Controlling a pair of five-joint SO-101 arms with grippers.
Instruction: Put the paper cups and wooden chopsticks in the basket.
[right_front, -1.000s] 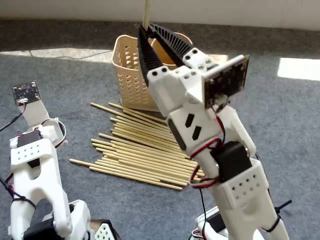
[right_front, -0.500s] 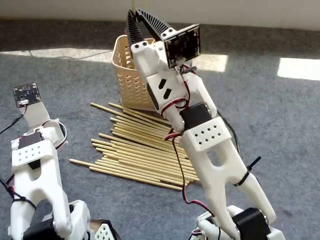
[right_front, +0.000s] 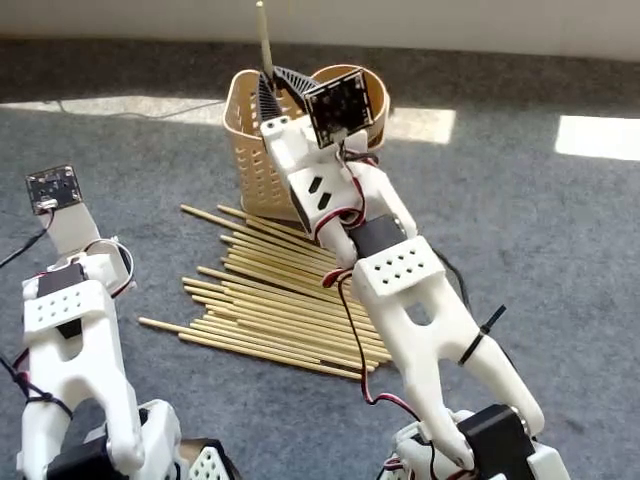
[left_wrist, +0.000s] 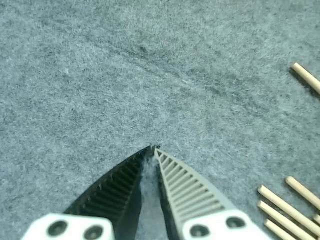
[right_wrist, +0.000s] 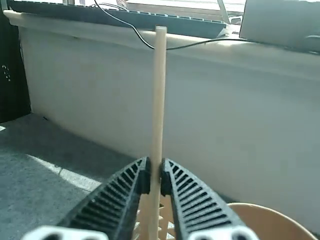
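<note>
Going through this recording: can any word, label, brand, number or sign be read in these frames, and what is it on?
None can be read.
The basket, the chopsticks on the carpet and the upright chopstick are unmarked.
Any print on the circuit board is too small to tell.
</note>
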